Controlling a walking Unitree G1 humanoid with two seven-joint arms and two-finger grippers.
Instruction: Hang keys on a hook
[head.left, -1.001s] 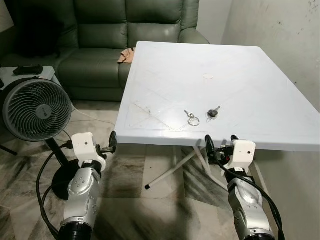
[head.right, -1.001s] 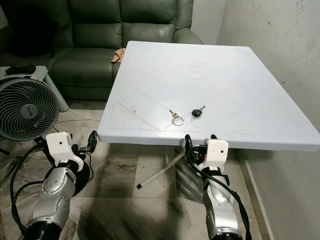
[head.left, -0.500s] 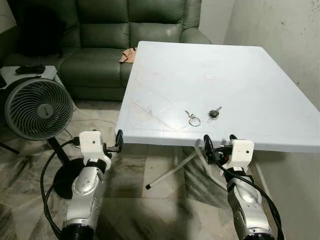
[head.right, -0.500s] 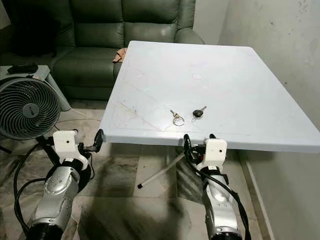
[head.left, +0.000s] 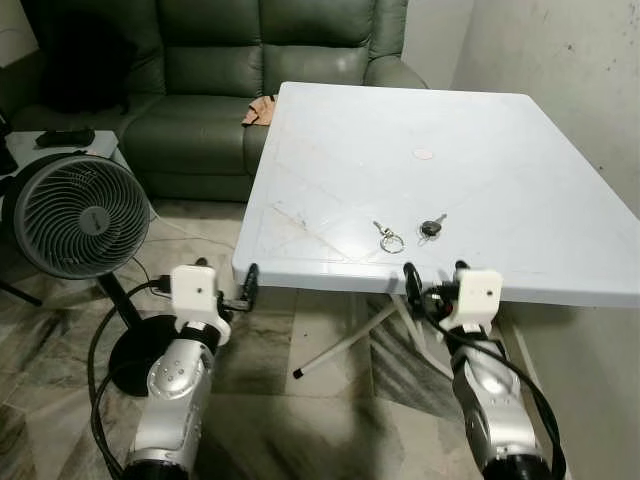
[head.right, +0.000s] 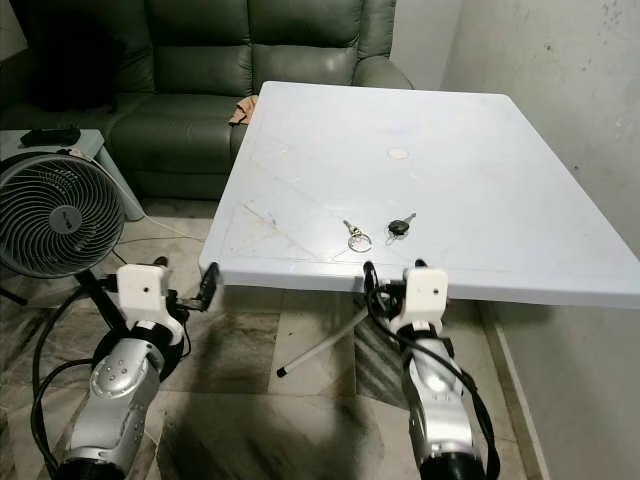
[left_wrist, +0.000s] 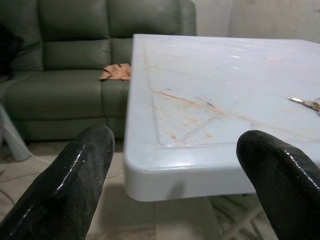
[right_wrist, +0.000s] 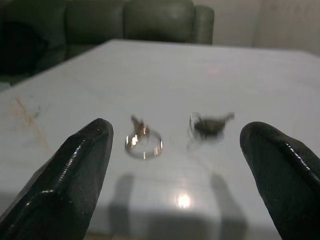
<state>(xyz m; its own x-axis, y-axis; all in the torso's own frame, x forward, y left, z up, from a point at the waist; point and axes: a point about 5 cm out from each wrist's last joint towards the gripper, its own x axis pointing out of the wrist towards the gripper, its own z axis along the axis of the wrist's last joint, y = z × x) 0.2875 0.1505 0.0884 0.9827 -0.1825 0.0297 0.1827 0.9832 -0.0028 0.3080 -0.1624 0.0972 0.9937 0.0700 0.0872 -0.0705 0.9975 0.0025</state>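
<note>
The white square plastic table (head.left: 520, 150) serves as landmark. Its legs are mostly hidden beneath the top; only crossed white struts show under the near edge. On the table near that edge, the small silver key on a ring (right_wrist: 142, 140) and the black-headed key (right_wrist: 210, 125) beside it are blurred in the right wrist view, their teeth too small to tell. Beyond the table's far left corner, the dark green leather sofa (head.left: 250, 60) is cut off by the top edge, and the crumpled orange cloth (head.left: 260, 108) on its seat is partly hidden by the table corner.
</note>
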